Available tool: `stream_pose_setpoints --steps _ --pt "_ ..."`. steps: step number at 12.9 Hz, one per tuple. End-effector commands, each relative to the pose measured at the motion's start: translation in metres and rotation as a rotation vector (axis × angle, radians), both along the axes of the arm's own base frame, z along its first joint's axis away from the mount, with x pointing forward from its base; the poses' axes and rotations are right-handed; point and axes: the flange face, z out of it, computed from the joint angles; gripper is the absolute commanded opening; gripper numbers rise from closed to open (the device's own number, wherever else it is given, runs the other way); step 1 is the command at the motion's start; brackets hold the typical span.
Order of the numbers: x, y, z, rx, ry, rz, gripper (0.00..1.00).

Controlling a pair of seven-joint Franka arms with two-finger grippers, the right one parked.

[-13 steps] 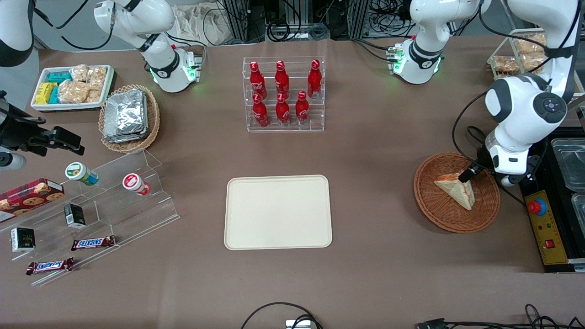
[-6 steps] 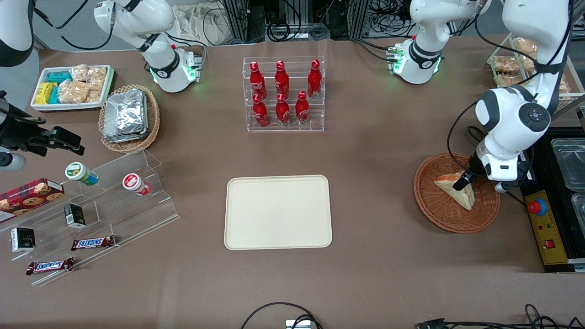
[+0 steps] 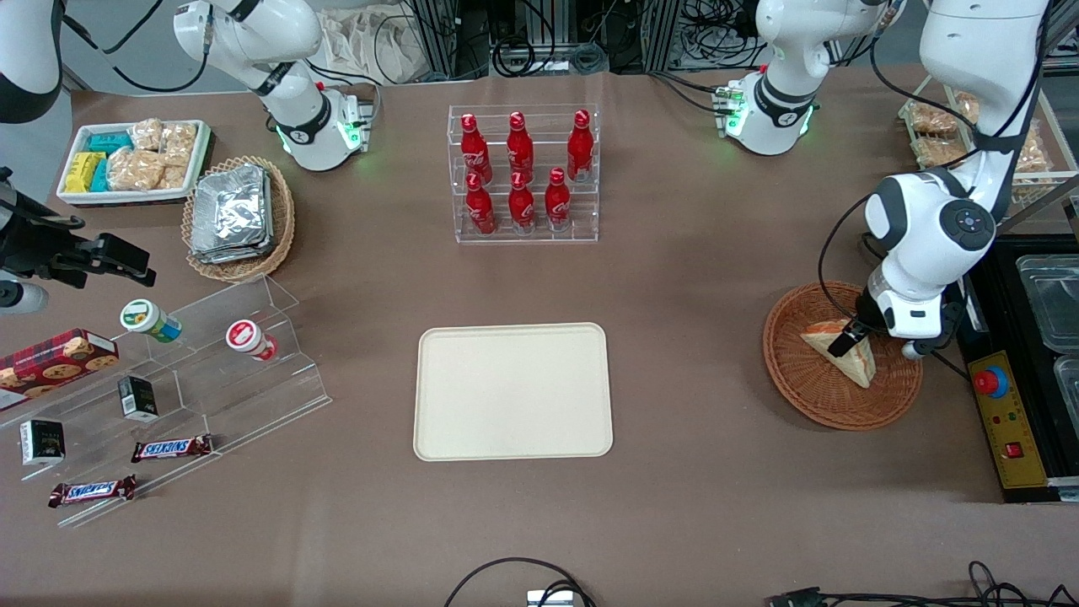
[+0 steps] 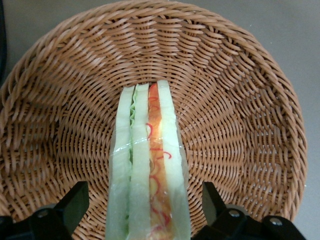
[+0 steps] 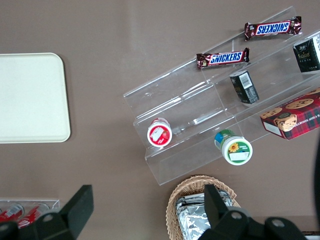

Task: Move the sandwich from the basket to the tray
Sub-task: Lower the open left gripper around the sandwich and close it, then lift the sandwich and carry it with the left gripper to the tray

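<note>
The sandwich [image 3: 851, 361], a pale wedge in clear wrap, lies in the reddish-brown woven basket [image 3: 801, 379] toward the working arm's end of the table. In the left wrist view the sandwich [image 4: 150, 170] shows its cut edge with green and orange-red filling, resting on the basket [image 4: 240, 115]. My gripper [image 3: 845, 341] is down over the sandwich and open; its fingers [image 4: 75, 202] straddle the wedge with a gap on each side. The cream tray [image 3: 512, 391] lies bare at the table's middle, also seen as the tray [image 5: 30, 97] in the right wrist view.
An acrylic rack of red bottles [image 3: 523, 173] stands farther from the front camera than the tray. A black control box with a red button [image 3: 1003, 417] sits beside the basket. A clear stepped shelf with snacks [image 3: 169, 379] and a tan basket of foil packets [image 3: 236, 215] lie toward the parked arm's end.
The gripper has moved along the basket toward the tray and come down over the sandwich, so its open fingers now stand on either side of it. The sandwich has not shifted.
</note>
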Motion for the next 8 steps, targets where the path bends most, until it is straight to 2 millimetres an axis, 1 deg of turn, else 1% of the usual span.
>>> stream_pose_setpoints --steps 1,2,4,5,6,7,8 --pt "-0.001 -0.003 -0.005 -0.004 -0.018 0.011 0.91" --pt "0.0 -0.003 -0.005 -0.004 -0.02 0.011 0.76" --pt "-0.001 -0.003 -0.006 -0.001 -0.018 0.003 0.34" --pt "-0.001 -0.004 -0.004 0.001 -0.019 -0.003 0.2" --pt "0.0 -0.005 -0.002 0.001 -0.024 -0.008 0.1" --pt "0.0 -0.007 0.001 0.003 -0.027 -0.02 0.07" --pt "0.001 -0.013 0.009 0.006 -0.036 -0.035 0.07"
